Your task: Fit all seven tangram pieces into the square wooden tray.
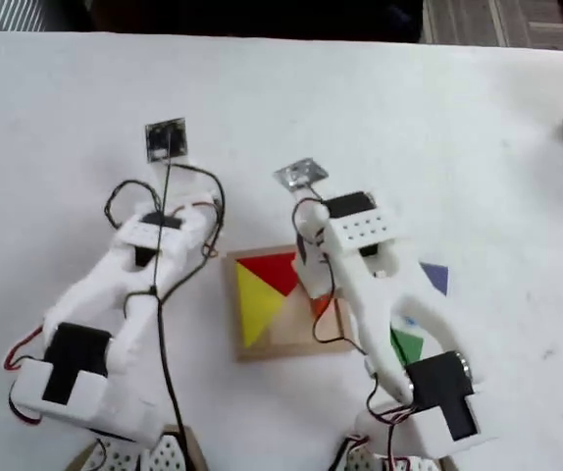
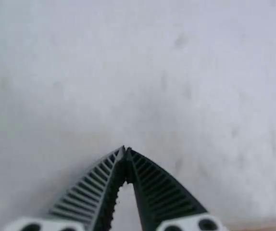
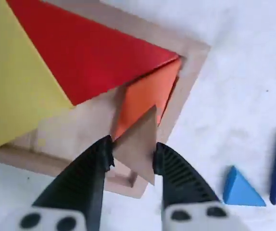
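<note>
Right wrist view: right gripper (image 3: 133,147) held tan triangle (image 3: 139,138), orange piece (image 3: 147,94) just ahead; probably needed squaring, lowering flat into tray (image 3: 192,82).

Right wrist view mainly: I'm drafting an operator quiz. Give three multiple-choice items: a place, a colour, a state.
1. Where is the light blue triangle relative to the wooden tray? A inside it; B on the table outside it; C leaning on its rim.
2. The held triangle in the right gripper is: A green; B brown; C yellow.
3. The left gripper is: A wide open; B shut on a red piece; C shut on nothing.
1 B: it lies on table clear of the rim.
2 B: brown shows between the fingers.
3 C: its fingers meet over bare table.
</note>
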### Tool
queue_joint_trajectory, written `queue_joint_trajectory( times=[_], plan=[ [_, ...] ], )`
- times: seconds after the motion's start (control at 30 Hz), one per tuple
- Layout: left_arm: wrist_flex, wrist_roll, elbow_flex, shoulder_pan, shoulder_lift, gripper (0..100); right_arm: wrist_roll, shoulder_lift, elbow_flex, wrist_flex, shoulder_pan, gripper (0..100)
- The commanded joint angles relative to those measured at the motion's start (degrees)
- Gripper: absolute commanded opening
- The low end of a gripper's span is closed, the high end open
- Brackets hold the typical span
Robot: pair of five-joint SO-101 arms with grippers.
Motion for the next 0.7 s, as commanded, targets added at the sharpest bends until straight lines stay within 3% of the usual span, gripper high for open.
queue_joint_trajectory(
  times=[0.0,0.13,0.4,0.67],
  plan=[
    [0.4,0.5,-3.7,-0.5,-0.2,2,-11.6,0.2,-2.7,-1.9,-2.0,2.1],
    [0.4,0.4,-3.8,-0.3,-0.2,2,-20.1,0.3,-2.3,-3.5,-4.8,2.1],
    [0.4,0.2,-3.8,-0.1,-0.2,2,-20.4,0.4,3.2,-11.2,-8.0,3.1],
    [0.4,0.2,-3.8,0.0,-0.2,2,-20.4,0.4,5.2,-12.9,-8.4,21.5]
  ],
)
